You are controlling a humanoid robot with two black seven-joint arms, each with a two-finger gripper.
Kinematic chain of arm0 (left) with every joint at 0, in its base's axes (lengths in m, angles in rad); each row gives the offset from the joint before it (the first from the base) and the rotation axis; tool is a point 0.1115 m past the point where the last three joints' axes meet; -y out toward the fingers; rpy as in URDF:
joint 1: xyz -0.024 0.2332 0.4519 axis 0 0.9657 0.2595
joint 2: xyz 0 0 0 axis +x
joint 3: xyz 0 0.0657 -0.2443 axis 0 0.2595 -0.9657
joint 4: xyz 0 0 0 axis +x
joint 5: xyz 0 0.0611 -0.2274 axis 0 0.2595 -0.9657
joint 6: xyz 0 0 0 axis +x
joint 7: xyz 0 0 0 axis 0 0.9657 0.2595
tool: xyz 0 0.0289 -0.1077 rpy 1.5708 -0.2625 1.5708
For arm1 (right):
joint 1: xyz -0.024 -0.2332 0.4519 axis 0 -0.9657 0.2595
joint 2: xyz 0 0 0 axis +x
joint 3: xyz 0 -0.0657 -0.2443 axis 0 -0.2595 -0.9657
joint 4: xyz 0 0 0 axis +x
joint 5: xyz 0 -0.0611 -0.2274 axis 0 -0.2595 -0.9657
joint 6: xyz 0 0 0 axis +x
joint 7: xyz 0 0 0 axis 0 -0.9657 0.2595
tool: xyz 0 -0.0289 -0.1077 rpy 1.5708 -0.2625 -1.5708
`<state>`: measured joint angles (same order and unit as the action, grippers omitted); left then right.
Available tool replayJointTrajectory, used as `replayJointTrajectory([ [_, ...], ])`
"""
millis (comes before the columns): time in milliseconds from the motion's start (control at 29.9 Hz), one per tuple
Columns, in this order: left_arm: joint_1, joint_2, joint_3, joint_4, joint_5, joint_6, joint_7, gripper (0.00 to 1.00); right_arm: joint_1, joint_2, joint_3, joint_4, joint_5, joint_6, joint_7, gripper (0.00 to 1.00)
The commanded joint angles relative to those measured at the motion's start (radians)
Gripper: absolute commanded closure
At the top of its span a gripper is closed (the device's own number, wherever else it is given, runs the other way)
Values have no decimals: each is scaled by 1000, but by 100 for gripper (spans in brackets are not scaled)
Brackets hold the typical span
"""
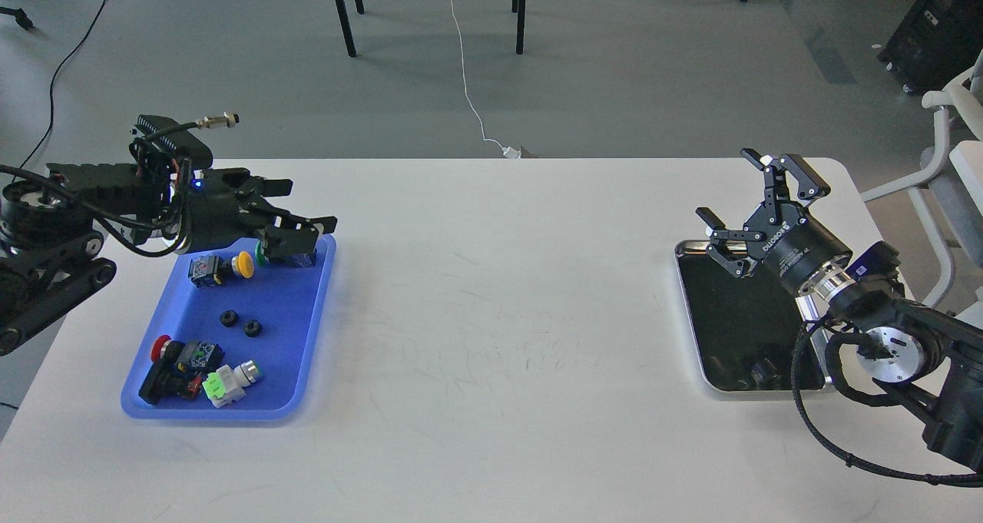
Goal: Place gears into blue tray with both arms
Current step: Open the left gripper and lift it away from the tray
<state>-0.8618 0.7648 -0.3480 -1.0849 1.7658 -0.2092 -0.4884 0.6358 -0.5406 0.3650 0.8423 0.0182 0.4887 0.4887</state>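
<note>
Gears, two tiny black round hubbed pieces [239, 323], are lying mid blue shallow plastic tray [311, 339] at nine o'clock. Left claw [303, 220] is hovering spread, empty, over its far edge. Right claw [756, 204], spread, is hanging over the silver metal tray [687, 316] at three o'clock; a dark piece [764, 371], possibly a gear, probably needs picking next.

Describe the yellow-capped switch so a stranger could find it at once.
Start at the blue tray on the table's left side. Along its far end, just below the left end effector, lies the yellow-capped switch. It alone has a yellow cap; its neighbours' are green or red.
</note>
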Motion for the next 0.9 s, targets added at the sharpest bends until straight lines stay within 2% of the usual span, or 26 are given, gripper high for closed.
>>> replayJointTrajectory([
  [0,70,-41,-17,-1,-448,69,0,2,4,1,0,-2,-1,0,0,1],
  [100,177,-102,-70,-9,-756,168,0,2,2,10,0,-6,-4,0,0,1],
  [167,274,-153,-164,-9,-862,191,0,2,2,19,-1,-8,-9,-13,0,1],
  [267,453,-240,-392,-10,-901,185,0,2,4,21,-15,3,-17,-27,0,1],
  [401,592,-387,-638,-10,-907,134,0,2,5,13,-15,9,-17,-22,0,1],
  [501,644,-436,-736,-4,-937,45,5,2,5,13,-15,8,-17,-22,0,1],
  [602,661,-469,-793,-1,-983,-12,39,2,5,16,-14,9,-17,-21,0,1],
  [869,661,-475,-825,2,-1043,-25,50,2,-1,22,6,12,-15,-22,0,1],
])
